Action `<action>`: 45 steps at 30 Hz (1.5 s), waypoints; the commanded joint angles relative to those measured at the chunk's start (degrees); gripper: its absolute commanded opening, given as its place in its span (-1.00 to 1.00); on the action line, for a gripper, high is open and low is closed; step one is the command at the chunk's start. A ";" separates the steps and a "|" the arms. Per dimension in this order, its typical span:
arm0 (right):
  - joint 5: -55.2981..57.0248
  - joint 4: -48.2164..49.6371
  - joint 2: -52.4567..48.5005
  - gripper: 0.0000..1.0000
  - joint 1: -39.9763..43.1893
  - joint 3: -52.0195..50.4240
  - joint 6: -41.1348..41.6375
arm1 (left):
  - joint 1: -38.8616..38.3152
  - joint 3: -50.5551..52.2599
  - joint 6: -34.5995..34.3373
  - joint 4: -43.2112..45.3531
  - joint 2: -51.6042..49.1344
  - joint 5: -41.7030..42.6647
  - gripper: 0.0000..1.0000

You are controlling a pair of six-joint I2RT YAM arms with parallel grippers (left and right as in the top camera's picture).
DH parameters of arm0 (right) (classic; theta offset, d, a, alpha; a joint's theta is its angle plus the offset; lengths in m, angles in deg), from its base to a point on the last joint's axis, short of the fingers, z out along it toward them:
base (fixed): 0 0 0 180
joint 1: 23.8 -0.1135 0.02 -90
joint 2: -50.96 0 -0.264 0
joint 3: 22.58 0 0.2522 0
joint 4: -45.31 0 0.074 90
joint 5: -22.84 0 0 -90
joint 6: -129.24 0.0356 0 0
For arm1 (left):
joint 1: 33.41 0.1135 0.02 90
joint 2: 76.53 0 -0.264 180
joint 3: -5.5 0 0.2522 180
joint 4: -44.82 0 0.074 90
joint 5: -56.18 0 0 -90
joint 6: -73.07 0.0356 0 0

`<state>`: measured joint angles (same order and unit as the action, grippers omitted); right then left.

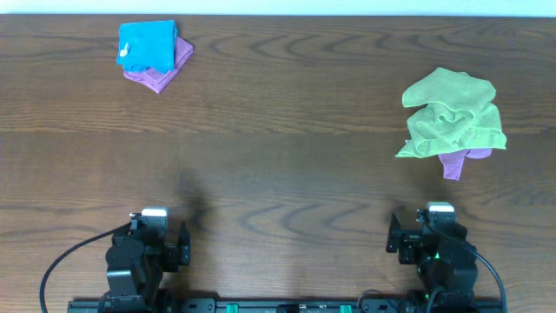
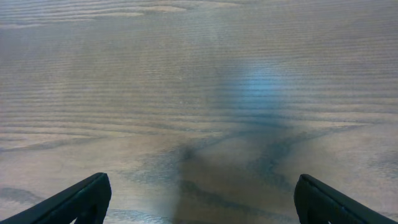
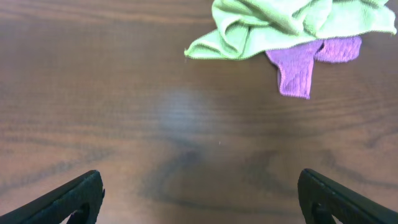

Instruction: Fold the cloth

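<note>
A rumpled heap of lime-green cloth lies at the right rear of the wooden table. It looks like two green layers bunched together, and I cannot tell them apart. No white tag shows. The heap also shows at the top of the right wrist view. My left gripper is open and empty at the front left, over bare wood. My right gripper is open and empty at the front right, well short of the green heap.
A purple cloth pokes out from under the green heap's near edge and also shows in the right wrist view. A bright blue cloth lies on another purple cloth at the rear left.
</note>
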<state>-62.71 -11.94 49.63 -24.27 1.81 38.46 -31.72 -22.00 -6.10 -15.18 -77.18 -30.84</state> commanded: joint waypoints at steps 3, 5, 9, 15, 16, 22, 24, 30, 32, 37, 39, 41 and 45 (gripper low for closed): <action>-0.39 2.43 -3.41 0.98 0.70 2.71 5.18 | -0.24 0.24 0.94 -0.31 0.39 -0.42 0.90; -0.37 2.54 -9.62 0.99 1.68 7.67 6.58 | -0.24 0.24 0.94 -0.31 0.39 -0.42 0.90; -0.35 1.14 -26.18 0.99 5.14 22.62 6.97 | -0.24 0.24 0.94 -0.33 0.39 -0.42 0.90; 0.13 -3.56 -48.63 0.99 8.81 45.77 8.68 | -0.24 0.24 0.94 -0.31 0.39 -0.42 0.90; 0.76 -4.61 -51.47 0.99 8.98 48.92 8.72 | -0.24 0.24 0.96 -0.31 0.39 -0.42 0.90; 5.22 -8.20 -70.31 0.99 9.86 65.29 8.87 | -0.24 0.24 0.94 -0.31 0.39 -0.42 0.90; 5.68 -8.17 -76.17 0.99 10.45 68.57 8.85 | -0.24 0.24 0.94 -0.31 0.39 -0.42 0.90; 6.29 -5.75 -88.02 0.99 11.87 71.12 1.95 | -0.24 0.24 0.94 -0.33 0.39 -0.42 0.90; 6.29 -4.20 -90.16 0.99 11.87 71.12 -4.81 | -0.24 0.24 0.94 -0.33 0.39 -0.42 0.91; 10.67 -3.02 -93.68 0.99 12.07 71.10 -7.08 | -0.24 0.24 0.96 -0.31 0.39 -0.42 0.90; 11.85 -2.19 -94.53 0.99 12.57 71.10 -8.70 | -0.24 0.24 0.96 -0.33 0.39 -0.42 0.91; 11.80 -0.37 -95.69 0.98 13.62 71.10 -9.68 | -0.24 0.24 0.96 -0.33 0.39 -0.42 0.90; 6.99 3.17 -99.60 0.99 16.02 71.08 -15.80 | -0.24 0.24 0.94 -0.31 0.39 -0.42 0.90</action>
<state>-53.32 -9.47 -47.83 -9.43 71.80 27.56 -31.72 -21.95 -5.94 -15.15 -77.11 -30.84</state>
